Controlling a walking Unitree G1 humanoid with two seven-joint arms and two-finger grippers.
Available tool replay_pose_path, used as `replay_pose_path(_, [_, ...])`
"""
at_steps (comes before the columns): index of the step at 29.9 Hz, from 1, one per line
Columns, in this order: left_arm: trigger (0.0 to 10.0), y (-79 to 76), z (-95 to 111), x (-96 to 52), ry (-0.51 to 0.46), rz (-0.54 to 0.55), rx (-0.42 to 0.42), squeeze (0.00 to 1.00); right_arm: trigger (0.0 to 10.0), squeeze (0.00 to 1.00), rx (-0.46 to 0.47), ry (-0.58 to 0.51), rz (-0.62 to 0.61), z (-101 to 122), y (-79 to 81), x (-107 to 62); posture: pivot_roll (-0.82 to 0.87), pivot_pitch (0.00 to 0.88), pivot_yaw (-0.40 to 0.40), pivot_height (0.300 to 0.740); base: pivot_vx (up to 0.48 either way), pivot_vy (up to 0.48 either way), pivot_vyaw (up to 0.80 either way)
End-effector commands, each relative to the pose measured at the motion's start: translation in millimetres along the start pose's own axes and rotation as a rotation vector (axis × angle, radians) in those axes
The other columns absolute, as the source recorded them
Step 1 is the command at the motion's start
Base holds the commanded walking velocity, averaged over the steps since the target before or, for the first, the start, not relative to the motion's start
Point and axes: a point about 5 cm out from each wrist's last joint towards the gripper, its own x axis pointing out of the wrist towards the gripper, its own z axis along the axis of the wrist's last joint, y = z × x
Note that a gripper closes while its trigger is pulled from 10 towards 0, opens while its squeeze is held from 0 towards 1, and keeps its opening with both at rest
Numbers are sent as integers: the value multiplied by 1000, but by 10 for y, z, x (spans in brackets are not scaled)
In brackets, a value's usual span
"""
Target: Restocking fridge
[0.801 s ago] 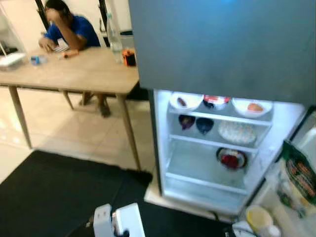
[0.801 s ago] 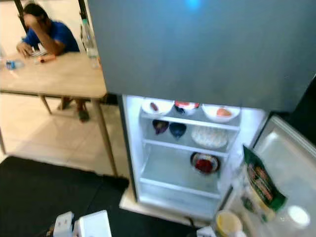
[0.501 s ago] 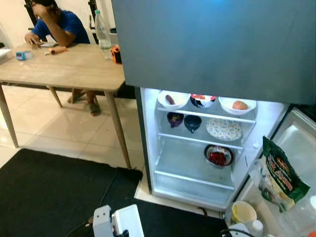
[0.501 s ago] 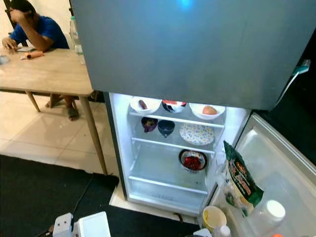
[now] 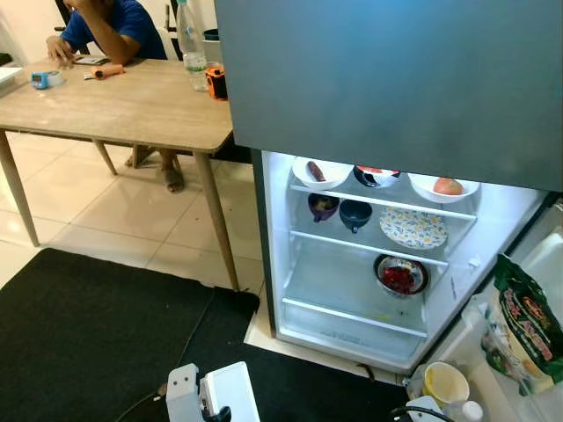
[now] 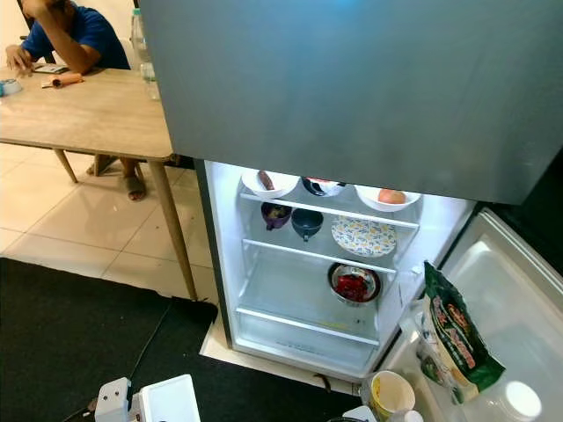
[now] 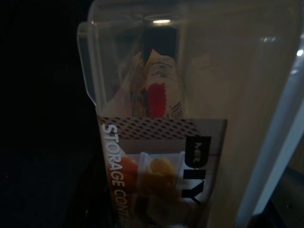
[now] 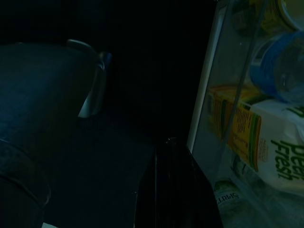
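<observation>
While its lower door hangs wide: fridge (image 5: 352,281) lit, bowls on its shelves.
Storage container: clear storage container (image 7: 190,118) close against the left wrist camera, a packet inside.
Left gripper: fingers' state, cannot tell.
Right gripper: dark beside door bottles, cannot tell.
Table: wooden table (image 5: 132,110), person (image 5: 110,22) seated.

Table (image 5: 132,114) left of open fridge (image 5: 369,264); bowls (image 5: 339,211) on its shelves.

My robot's body shows a white boxy housing (image 5: 230,394) with a pale grey bracket (image 5: 181,387) and black cabling.
</observation>
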Motion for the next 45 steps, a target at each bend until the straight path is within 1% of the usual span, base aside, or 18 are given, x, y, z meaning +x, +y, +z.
replay_pose_path(1, [10000, 16, 43, -3, -16, -5, 1, 0, 10000, 0, 3, -5, 3, 12, 18, 3, -70, 0, 11, 740, 341, 0, 0])
replay_pose_path(6, [10000, 18, 44, -5, -16, -7, 2, 0, 10000, 0, 1, -7, 8, 16, 44, 6, -69, 0, 10, 740, 346, 0, 0])
replay_pose_path(22, [10000, 7, 19, -5, -11, -15, 2, 0, 10000, 0, 13, -12, 8, 25, 53, 7, -72, 0, 10, 740, 364, 0, 0])
replay_pose_path(25, [10000, 7, 17, -4, -10, -11, 3, 0, 10000, 0, 23, -4, 10, 17, 58, 8, -72, 0, 10, 740, 346, 0, -763])
replay_pose_path(29, [10000, 11, 11, -4, -9, 1, -2, 0, 10000, 0, 22, 2, 15, 9, 64, 8, -72, 0, 10, 740, 0, 0, -800])
replay_pose_path(33, [10000, 10, -12, -6, 4, -2, 14, 0, 10000, 0, 23, 4, 16, -19, 61, 4, -72, 0, 11, 740, 0, 0, -800])
replay_pose_path(45, [10000, -13, -39, -4, 16, -22, 17, 0, 10000, 0, 22, 17, 12, -117, -6, -16, -70, 0, 9, 740, 0, 0, -795])
